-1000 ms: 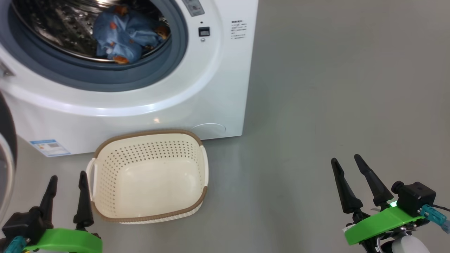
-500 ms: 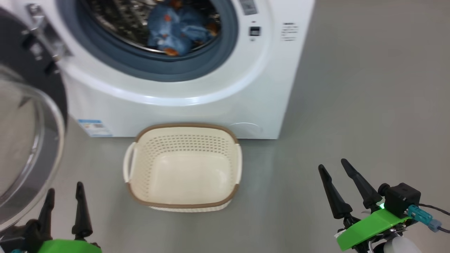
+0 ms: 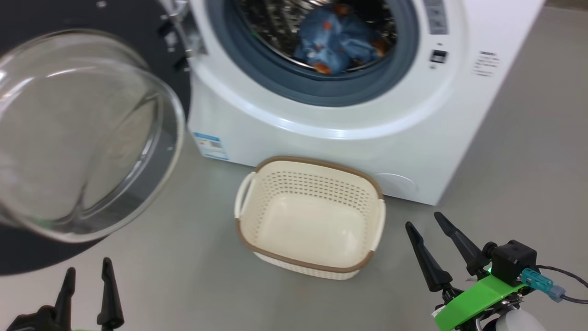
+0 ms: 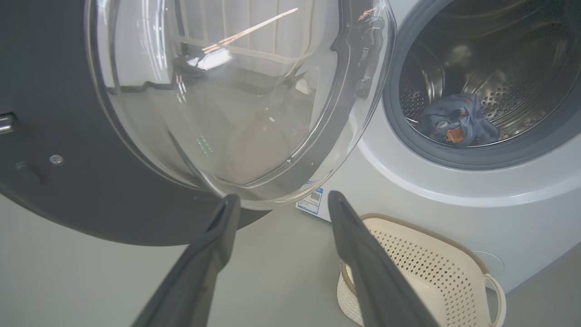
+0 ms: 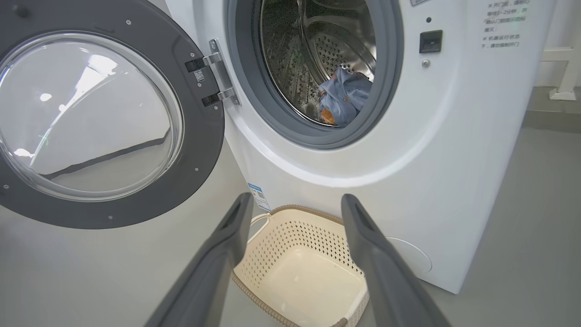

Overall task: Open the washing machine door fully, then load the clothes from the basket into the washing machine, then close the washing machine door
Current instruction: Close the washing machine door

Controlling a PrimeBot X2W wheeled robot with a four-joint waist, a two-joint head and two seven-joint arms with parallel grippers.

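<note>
Two claws are in sight, and both stand released, with nothing between their fingers. In the head view the left gripper [image 3: 88,265] sits at about seven o'clock, its two dark fingers pointing to twelve. The right gripper [image 3: 422,219] sits at about five o'clock, its two fingers leaning toward eleven above one green bracket [image 3: 477,296]. Both hang over the grey floor [image 3: 505,193] and touch nothing.

One washing machine [image 3: 367,138] takes up twelve to two o'clock of that view. Its one door [image 3: 82,133] is swung wide open on the machine's left side, at nine to ten o'clock, with the clear glass bowl bulging toward the camera inside the black rim. In the right wrist view two hinge brackets [image 5: 221,75] tie it to the machine front.

The clothes [image 3: 337,39] lie inside the steel drum [image 3: 266,18], at twelve o'clock, behind one grey gasket [image 3: 321,94]. They make a single crumpled blue bundle with orange-brown marks. How many garments are in it I cannot tell.

One basket [image 3: 312,184] stands on the floor just in front of the machine, at six o'clock from the drum mouth, with its bare cream bottom showing. It has two side handles [image 3: 241,195], one at its nine o'clock and one at its three. The right gripper is near it at its four o'clock, not touching. One blue label [image 3: 210,146] sits low on the machine front, at ten o'clock from the basket.
</note>
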